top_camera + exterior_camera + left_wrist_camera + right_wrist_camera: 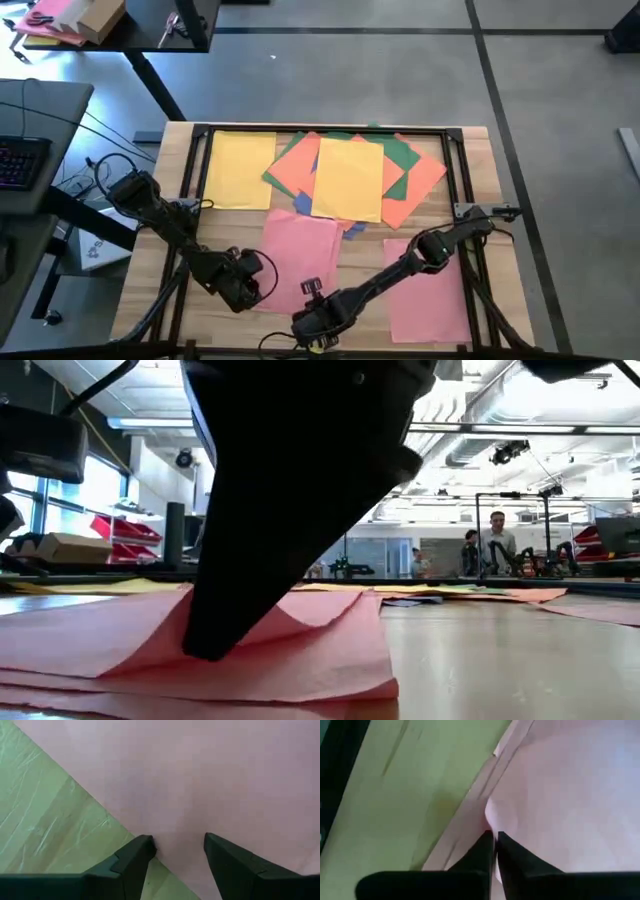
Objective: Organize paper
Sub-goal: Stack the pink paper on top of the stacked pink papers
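Observation:
A stack of pink paper [300,250] lies on the table's near middle, its layers staggered at the edges [200,685]. My right gripper [493,837] is shut on a pink sheet near the stack's near edge [313,297]. My left gripper [180,845] is open at the stack's left edge [266,285], one finger over the wood and one over the pink. I cannot tell whether it touches the paper. Another pink sheet [425,285] lies at the near right. A yellow sheet [238,170] lies far left, beside a mixed pile of orange, green, yellow and blue sheets [350,175]. My right gripper pinches a pink sheet between its two shut fingers at a raised buckle [490,820] close to the sheet's edge. The fingers slant down from above. The paper bulges up in a soft fold [310,605] beside them, and the rest of the sheet lies flat on the stack.
A black frame [330,130] runs round the work area on the wooden table [160,290]. Bare wood shows between the two pink patches and along the left edge. People stand far back in the room [497,540].

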